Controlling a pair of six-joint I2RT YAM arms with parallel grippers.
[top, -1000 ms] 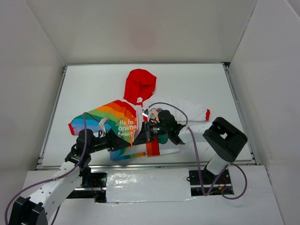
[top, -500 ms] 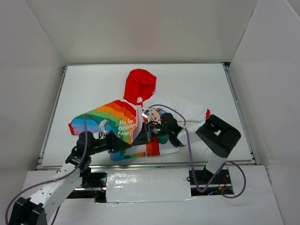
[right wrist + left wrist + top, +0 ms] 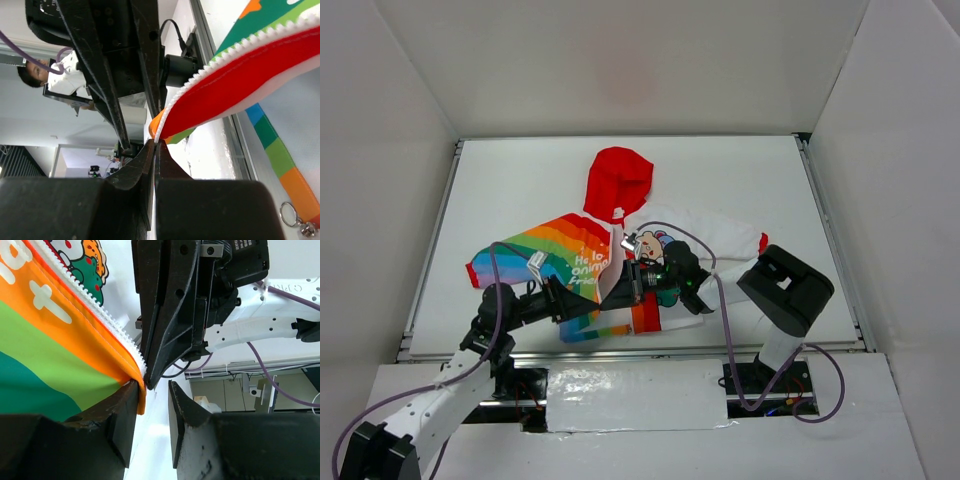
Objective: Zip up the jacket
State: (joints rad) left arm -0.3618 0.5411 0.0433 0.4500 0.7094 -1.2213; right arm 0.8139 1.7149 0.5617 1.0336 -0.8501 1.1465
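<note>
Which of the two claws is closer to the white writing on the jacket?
Left. The left gripper reaches across the rainbow half, right beside the lettering. The right gripper sits on the far side of the zipper, over the white half.

a flat white counter [image 3: 520, 180] lies between tall plain white wall panels [image 3: 620, 60], with a silver metal rail [image 3: 432, 240] along its left edge. a white rectangular sheet [image 3: 635, 395] covers the near ledge. the right wrist view shows a dark-haired person in a white shirt [image 3: 50, 82] far behind.
</note>
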